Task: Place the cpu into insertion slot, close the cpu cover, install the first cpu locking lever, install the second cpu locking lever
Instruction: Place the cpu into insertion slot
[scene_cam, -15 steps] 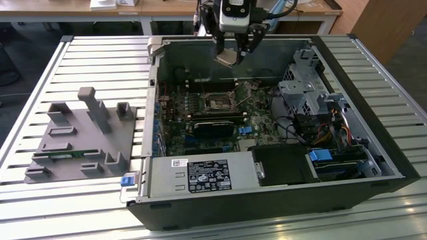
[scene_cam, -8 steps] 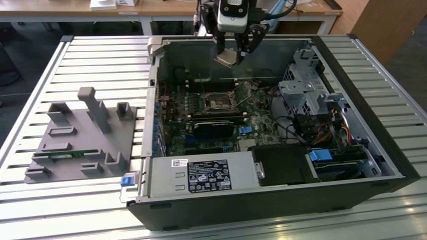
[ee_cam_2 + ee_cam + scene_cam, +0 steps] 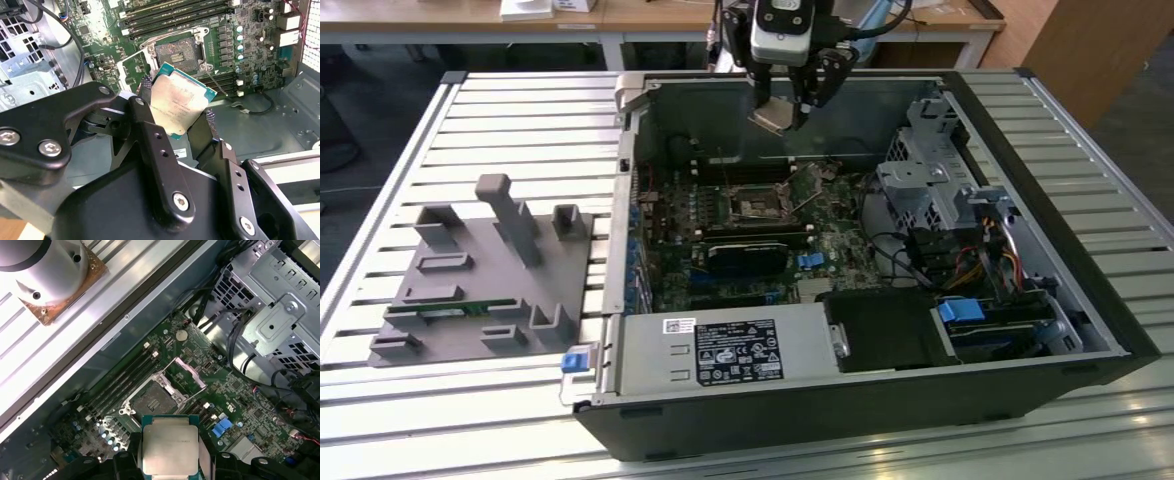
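My gripper (image 3: 790,100) hangs above the rear of the open computer case (image 3: 1067,300), shut on the cpu (image 3: 774,118), which is tilted. Both wrist views show the silver-grey cpu (image 3: 177,102) (image 3: 169,450) clamped by its edges between the black fingers (image 3: 150,130). Below it on the green motherboard lies the insertion slot (image 3: 757,207) (image 3: 177,52) (image 3: 152,400), uncovered with its dark centre showing. The cpu cover (image 3: 190,372) (image 3: 131,67) stands swung open at the socket's side. A thin wire locking lever (image 3: 220,82) sticks out beside the socket.
A grey fixture with upright posts (image 3: 480,270) sits on the slatted table at the exterior view's left. Inside the case are a power supply (image 3: 720,350), a black block (image 3: 747,255) near the socket, a metal drive cage (image 3: 934,180) and loose cables (image 3: 961,265).
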Robot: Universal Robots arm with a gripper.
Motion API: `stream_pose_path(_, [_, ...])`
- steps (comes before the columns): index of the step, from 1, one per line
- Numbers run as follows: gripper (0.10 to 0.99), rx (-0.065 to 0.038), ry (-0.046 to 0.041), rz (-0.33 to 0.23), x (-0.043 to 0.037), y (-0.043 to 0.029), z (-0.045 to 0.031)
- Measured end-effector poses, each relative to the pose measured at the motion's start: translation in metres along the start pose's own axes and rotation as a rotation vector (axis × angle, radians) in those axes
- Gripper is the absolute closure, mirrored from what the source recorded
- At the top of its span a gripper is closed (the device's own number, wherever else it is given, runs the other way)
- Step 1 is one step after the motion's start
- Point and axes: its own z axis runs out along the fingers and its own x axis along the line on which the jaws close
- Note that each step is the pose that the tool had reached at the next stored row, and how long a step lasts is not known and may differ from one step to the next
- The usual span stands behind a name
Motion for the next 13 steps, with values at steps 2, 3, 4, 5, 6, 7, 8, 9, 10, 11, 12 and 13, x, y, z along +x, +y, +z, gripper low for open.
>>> stream_pose_path(2, [0.549,0.0,-0.0013,0.014,0.0,0.0,0.0001])
stream_pose_path(3, [0.549,0.0,-0.0024,0.024,0.0,0.0,0.0002])
stream_pose_path(4, [0.549,0.0,-0.0037,0.037,0.0,0.0,0.0002])
stream_pose_path(5, [0.549,0.0,-0.005,0.049,0.0,0.0,0.0003])
stream_pose_path(6, [0.549,-0.001,-0.0063,0.063,0.0,0.0,0.0004])
stream_pose_path(7, [0.549,-0.001,-0.0077,0.078,0.0,0.0,0.0005])
stream_pose_path(8, [0.549,-0.001,-0.0091,0.093,0.0,-0.0001,0.0006])
stream_pose_path(9, [0.549,-0.001,-0.0106,0.109,0.0,-0.0001,0.0007])
stream_pose_path(10, [0.549,-0.002,-0.0123,0.127,0.0,-0.0001,0.0009])
stream_pose_path(11, [0.549,-0.002,-0.0137,0.141,0.0,-0.0001,0.001])
stream_pose_path(12, [0.549,-0.002,-0.015,0.155,0.0,-0.0001,0.0011])
stream_pose_path(13, [0.549,-0.002,-0.0162,0.168,0.0,-0.0001,0.0012])
